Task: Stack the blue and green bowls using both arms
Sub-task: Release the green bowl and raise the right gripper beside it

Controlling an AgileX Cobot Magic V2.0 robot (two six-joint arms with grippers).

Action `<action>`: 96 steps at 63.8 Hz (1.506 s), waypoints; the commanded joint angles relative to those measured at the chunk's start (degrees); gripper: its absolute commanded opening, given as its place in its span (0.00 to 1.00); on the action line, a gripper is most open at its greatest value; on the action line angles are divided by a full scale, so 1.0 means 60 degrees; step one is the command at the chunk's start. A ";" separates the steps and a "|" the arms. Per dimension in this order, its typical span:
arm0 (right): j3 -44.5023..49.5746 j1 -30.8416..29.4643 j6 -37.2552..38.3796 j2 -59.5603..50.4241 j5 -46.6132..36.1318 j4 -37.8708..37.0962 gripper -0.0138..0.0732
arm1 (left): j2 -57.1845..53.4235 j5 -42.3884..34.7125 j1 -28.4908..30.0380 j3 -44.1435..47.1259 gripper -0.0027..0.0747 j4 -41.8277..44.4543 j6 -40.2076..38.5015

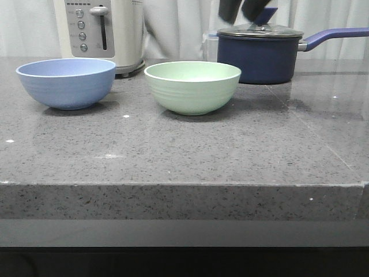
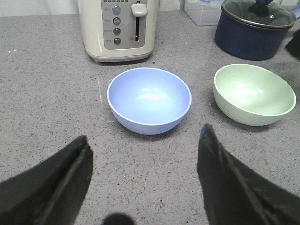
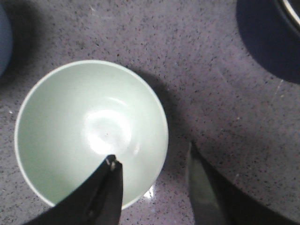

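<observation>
The right hand (image 3: 152, 173), open and empty, is still in the air, well above the green bowl's (image 3: 89, 131) rim.

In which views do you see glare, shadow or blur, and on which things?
Front view: green bowl sharp, casting a soft shadow on the countertop; a blurred dark shape above the saucepan. Left wrist view: pale glare inside the blue bowl. Right wrist view: bright highlight inside the green bowl, right hand blurred.
</observation>
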 commanded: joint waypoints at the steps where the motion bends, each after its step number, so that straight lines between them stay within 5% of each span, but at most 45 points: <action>1: 0.0081 -0.0020 -0.0065 -0.1166 -0.0566 -0.0063 0.56 | 0.0065 -0.0767 -0.0065 -0.0322 0.65 -0.0035 0.0005; 33: 0.4449 -0.0030 -0.0276 -0.3962 -0.2915 -0.0072 0.54 | 0.0065 -0.0767 -0.0065 -0.0322 0.65 -0.0035 0.0005; 54: 0.6380 -0.0291 -0.0361 -0.3978 -0.4454 0.0081 0.08 | 0.0065 -0.0749 -0.0065 -0.0322 0.65 -0.0035 0.0005; 81: 0.6317 -0.0590 -0.3341 -0.2605 -0.4912 0.2767 0.09 | 0.0065 -0.0749 -0.0065 -0.0322 0.65 -0.0035 0.0005; 96: 0.6317 -0.0590 -0.3933 -0.2265 -0.5061 0.3015 0.09 | 0.0065 -0.0749 -0.0065 -0.0322 0.65 -0.0035 0.0005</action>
